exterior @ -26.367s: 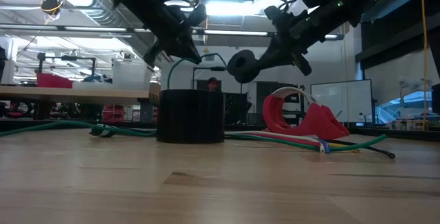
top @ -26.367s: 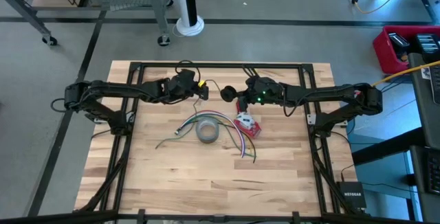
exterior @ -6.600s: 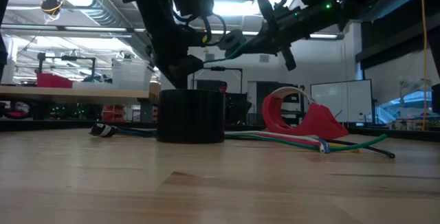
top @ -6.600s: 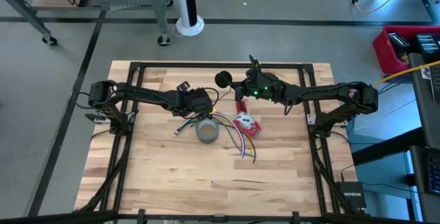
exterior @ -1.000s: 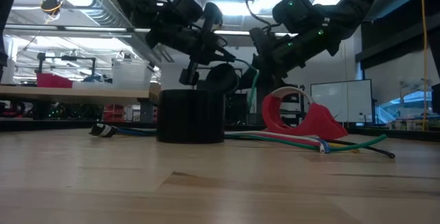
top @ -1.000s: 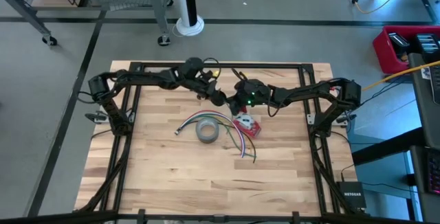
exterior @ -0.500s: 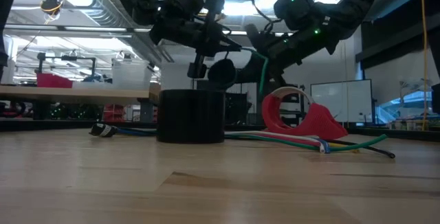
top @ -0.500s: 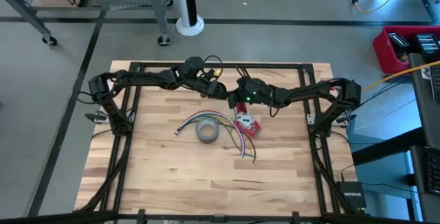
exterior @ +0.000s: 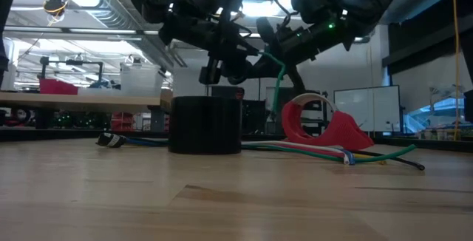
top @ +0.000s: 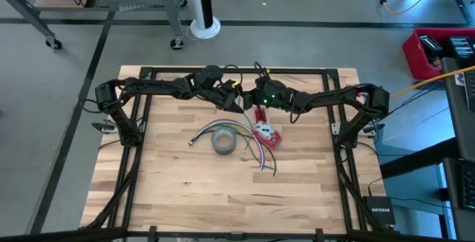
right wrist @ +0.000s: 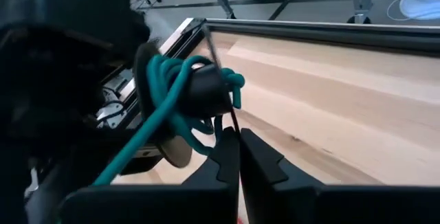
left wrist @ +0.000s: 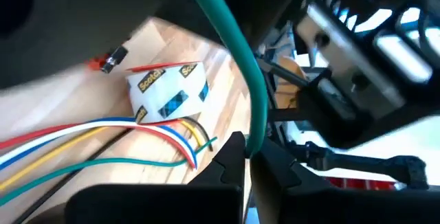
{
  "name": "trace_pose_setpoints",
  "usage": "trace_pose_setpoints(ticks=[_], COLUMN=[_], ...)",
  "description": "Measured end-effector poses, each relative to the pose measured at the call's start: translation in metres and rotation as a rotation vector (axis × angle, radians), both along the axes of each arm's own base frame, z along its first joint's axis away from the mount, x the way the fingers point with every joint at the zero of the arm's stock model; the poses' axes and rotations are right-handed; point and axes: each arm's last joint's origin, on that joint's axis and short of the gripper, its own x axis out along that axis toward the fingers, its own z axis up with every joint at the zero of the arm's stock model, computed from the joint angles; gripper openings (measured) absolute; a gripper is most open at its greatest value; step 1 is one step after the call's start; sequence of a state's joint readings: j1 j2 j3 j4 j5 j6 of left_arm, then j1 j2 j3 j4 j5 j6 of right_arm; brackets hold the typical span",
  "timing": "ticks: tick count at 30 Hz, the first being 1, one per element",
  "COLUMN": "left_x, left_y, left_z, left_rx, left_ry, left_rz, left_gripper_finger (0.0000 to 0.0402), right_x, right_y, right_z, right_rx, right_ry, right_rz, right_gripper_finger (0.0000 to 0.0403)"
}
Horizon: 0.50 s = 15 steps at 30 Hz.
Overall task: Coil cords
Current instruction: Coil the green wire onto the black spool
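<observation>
1. Over the last second both grippers had stayed at about the same height above the table's far middle and drawn closer together, the green cord moving with them; the things lying on the table had not shifted.
2. The left gripper (top: 239,101) hung in the air at the far middle of the table (top: 185,190), its fingers pinched shut on the cord (left wrist: 240,66), which ran up from between them in the left wrist view.
3. The right gripper (top: 251,98) was just beside it, tips almost meeting the left's, its fingers closed narrow on the thin rim of a dark spool.
4. In the right wrist view several green loops (right wrist: 172,93) were wound around the dark spool held by the right gripper.
5. In the low view a green length (exterior: 278,86) hung down from the grippers above the tape roll (exterior: 205,125).
6. Other wires (top: 252,149) lay loose on the table beside the grey roll and the red tape dispenser (top: 266,134).
</observation>
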State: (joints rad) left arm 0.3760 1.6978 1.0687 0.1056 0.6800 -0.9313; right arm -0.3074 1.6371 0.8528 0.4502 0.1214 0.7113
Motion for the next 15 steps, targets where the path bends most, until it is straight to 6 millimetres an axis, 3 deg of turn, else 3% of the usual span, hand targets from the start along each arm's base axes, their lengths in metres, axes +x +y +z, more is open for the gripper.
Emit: trace_pose_setpoints(ticks=[15], left_x=[-0.004], left_y=[0.007], left_z=[-0.01], left_rx=[0.266], left_ry=[0.07], left_rz=[0.071], left_gripper_finger=[0.0], right_x=[-0.017], right_y=[-0.022], right_z=[0.013], right_rx=[0.054], right_ry=[-0.001], right_rz=[0.046], right_gripper_finger=[0.0003])
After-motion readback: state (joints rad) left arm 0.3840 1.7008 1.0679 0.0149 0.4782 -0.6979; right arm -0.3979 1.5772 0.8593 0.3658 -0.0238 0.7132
